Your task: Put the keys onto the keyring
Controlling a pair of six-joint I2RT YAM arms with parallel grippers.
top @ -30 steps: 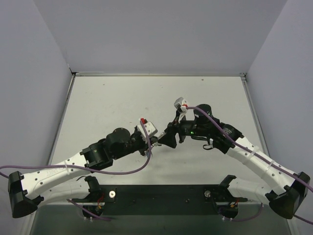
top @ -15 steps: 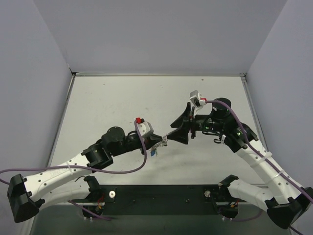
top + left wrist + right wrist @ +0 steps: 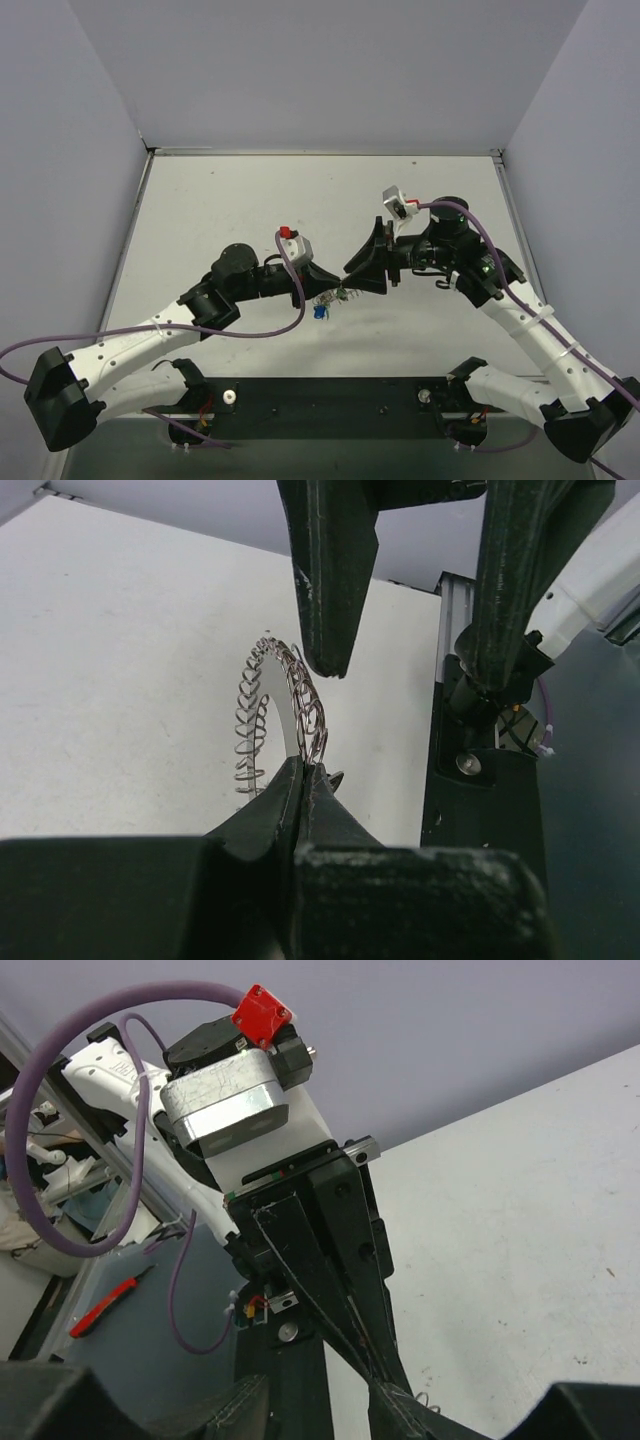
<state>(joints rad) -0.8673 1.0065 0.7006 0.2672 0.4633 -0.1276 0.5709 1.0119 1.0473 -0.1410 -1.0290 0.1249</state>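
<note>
1. While the left hand (image 3: pixel 303 770) is pinched fully closed on the thin, silvery, coiled-metal keyring loop (image 3: pixel 305 695), the loop stands up from its fingertips, held above the white table (image 3: pixel 220 210).
2. Right hand (image 3: pixel 350 283): fingers apart, gripping nothing. One fingertip sits just beside the top of the loop; the other is off to the side.
3. Small blue-headed key (image 3: pixel 318 313): just below the left hand's tip. It hangs on the loop.

The counter (image 3: pixel 220 210) was pale grey-white, with a thin metal rail (image 3: pixel 320 152) on the side opposite the black base plate (image 3: pixel 330 395), which lay along its near edge. Well beyond that plate, whether the keys (image 3: pixel 318 312) touched the counter was unclear.
</note>
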